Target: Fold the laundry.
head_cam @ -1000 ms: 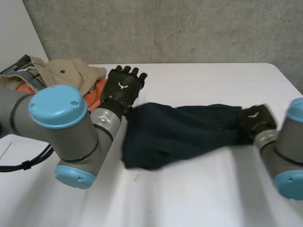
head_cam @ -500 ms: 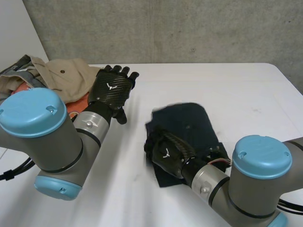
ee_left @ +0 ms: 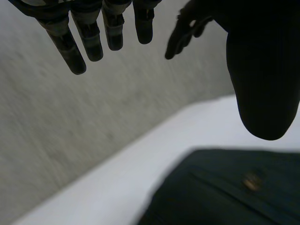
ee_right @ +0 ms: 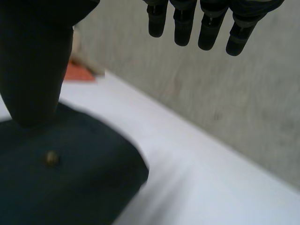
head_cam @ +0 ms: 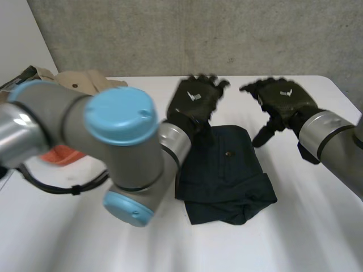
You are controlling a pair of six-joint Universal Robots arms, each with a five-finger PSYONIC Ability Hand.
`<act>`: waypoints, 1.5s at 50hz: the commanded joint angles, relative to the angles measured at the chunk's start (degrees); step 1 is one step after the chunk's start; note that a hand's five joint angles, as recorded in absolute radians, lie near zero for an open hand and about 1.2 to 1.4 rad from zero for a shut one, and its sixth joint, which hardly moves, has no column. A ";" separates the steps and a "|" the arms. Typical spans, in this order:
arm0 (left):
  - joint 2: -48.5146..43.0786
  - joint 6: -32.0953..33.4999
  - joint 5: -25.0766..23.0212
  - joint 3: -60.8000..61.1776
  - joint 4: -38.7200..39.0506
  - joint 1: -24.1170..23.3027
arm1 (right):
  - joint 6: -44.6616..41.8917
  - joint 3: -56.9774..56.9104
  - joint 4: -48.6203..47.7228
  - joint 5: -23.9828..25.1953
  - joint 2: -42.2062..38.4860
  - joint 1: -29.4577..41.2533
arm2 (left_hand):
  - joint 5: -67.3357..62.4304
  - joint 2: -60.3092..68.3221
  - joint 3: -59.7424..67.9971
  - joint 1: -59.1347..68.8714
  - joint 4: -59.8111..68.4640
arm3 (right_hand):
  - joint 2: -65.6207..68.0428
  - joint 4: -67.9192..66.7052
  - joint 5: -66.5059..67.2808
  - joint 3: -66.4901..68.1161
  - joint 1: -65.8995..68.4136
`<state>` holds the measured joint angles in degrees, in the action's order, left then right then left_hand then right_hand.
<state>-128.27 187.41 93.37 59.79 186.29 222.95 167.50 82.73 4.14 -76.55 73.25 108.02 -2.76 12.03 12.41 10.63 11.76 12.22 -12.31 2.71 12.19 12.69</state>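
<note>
Left hand (head_cam: 195, 100) and right hand (head_cam: 282, 96) hang wide open, holding nothing, by the far edge of the folded dark cloth (head_cam: 227, 173).

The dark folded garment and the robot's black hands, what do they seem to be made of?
Dark garment: soft woven cloth, matte, judging by its creases; its small button looks like dull metal. Left hand and right hand: hard black shell with faint sheen, perhaps plastic or carbon fibre.

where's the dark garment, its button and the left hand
dark garment (head_cam: 227, 181), head view, middle of the folded cloth.
button (ee_right: 51, 158), right wrist view, centre of the button on the cloth.
left hand (head_cam: 195, 101), head view, back of the hand.
</note>
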 commanded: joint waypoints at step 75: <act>22.81 -1.52 -39.32 15.10 -11.65 10.14 | 12.76 1.31 -25.42 -7.65 -14.09 -5.53 | 2.71 -1.98 -2.36 -0.59 -1.72 | 67.78 -67.69 67.29 67.81 67.31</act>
<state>-105.39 187.61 53.98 75.65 173.49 232.98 178.28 93.25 -22.00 -83.32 61.53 104.56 -2.75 11.72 12.39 10.54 11.76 62.59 -68.46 51.13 65.01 54.88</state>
